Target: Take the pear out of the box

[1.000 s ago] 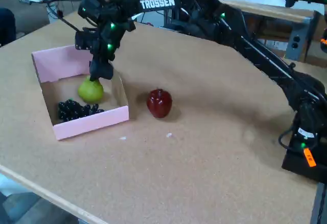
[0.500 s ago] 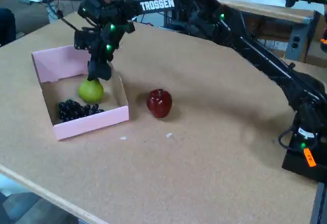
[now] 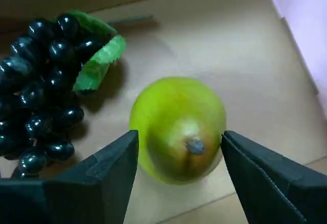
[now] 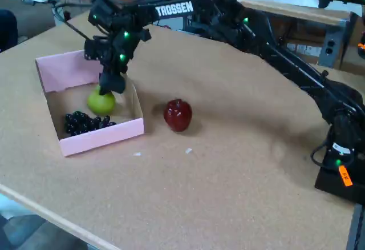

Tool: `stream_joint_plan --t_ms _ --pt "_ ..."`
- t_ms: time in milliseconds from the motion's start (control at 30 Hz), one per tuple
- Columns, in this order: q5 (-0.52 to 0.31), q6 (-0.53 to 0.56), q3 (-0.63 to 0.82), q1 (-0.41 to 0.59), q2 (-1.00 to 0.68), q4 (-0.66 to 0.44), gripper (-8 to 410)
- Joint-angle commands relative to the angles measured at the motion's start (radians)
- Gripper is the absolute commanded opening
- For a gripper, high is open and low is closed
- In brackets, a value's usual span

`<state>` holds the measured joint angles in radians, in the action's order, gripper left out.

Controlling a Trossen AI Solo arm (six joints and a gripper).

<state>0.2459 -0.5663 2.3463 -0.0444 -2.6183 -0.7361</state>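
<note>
Landmark for all places: box [image 4: 85, 140], shallow, pink outside, brown inside, taller flap at far left in the fixed view, set on tan table [image 4: 228, 176].

Pear [image 3: 177, 128]: yellow-green, small, stem end facing the wrist camera. Resting on the brown floor of the box, toward the middle-right of the interior in the fixed view, close to the right wall. Not lifted.

Grapes [image 3: 43, 81]: dark purple cluster with green leaf. Inside the box, near corner, just beside the pear on the side toward the front wall. In the wrist view, left of the pear, with a narrow strip of floor between.

Apple [image 4: 178, 115]: shiny dark red, upright. Outside the box, on the table, near the right wall, apart from it.

Gripper [image 3: 179, 152]: black, lowered into the box from above, over the pear. Fingers [image 3: 110, 173] spread, one at each flank of the pear; right finger edge touching or almost touching the pear skin, left finger edge just beside it; firm contact not confirmable. Jaws parted about as wide as the pear, not clenched, nothing lifted.

Arm [image 4: 274, 50]: black, lettered TROSSEN, green lights near the wrist. Reaching from base at far right of the table, well apart from the box, across to above the box interior.

Small pale scraps [image 4: 188, 150]: on the table, in front of the apple, outside the box.
</note>
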Motion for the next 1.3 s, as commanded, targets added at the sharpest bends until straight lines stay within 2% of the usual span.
stream_joint_plan --t_ms 0,233,333,433,600,1267 --pt "0.018 0.005 0.0 -0.001 -0.009 -0.002 223" --pt "0.014 0.003 0.005 -0.001 -0.019 -0.005 220" --pt "0.001 0.0 0.005 -0.001 -0.019 -0.013 196" --pt "-0.001 0.0 0.005 -0.001 -0.018 -0.013 138" --pt "-0.003 -0.006 0.012 -0.001 -0.008 -0.023 -1" --pt "-0.06 -0.015 0.011 -0.011 0.114 -0.063 -1"
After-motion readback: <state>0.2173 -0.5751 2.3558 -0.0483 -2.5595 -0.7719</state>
